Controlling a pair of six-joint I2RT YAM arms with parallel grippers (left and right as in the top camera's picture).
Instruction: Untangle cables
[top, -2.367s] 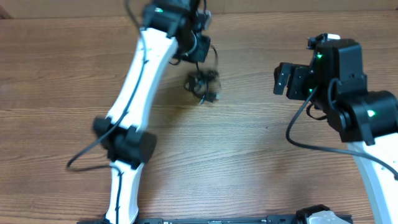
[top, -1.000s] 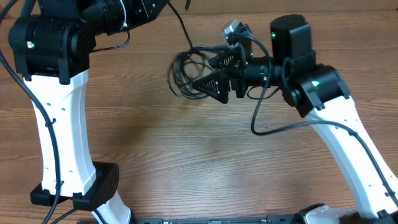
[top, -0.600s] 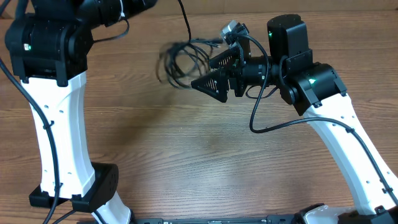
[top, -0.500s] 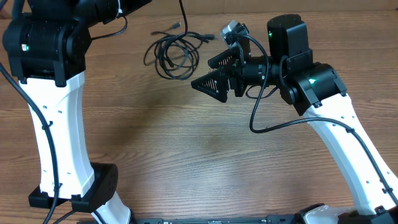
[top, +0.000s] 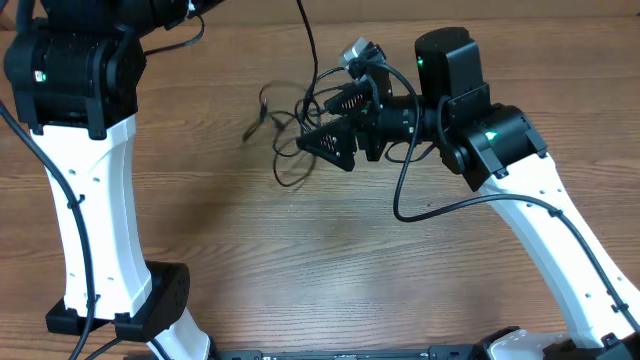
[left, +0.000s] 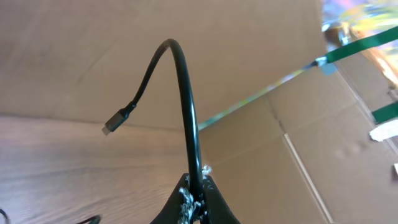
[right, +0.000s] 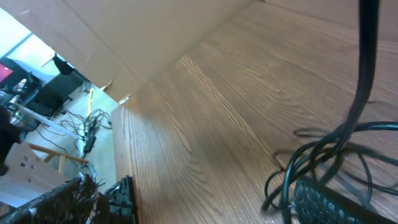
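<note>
The cables (top: 287, 135) form a loose black tangle of loops over the wooden table, with one plug end (top: 254, 127) sticking out to the left. A single strand (top: 308, 40) rises from the tangle out of the top of the overhead view. My left gripper (left: 196, 188) is shut on that cable, whose free end arcs over to a small plug (left: 115, 123). My right gripper (top: 332, 122) stands open and level at the tangle's right side. In the right wrist view the loops (right: 323, 155) hang against one finger (right: 333, 202), and the taut strand (right: 365, 62) runs upward.
Cardboard walls (left: 280, 74) stand behind the table's far edge. The left arm's white link (top: 95, 220) rises at the left and the right arm's link (top: 555, 230) at the right. A thick black arm cord (top: 420, 205) loops under the right wrist. Bare wood (top: 330, 270) fills the front.
The hanging tangle swung left, then back right against the right gripper's fingers. The right gripper moved far left and stayed open. The left gripper kept its hold.
</note>
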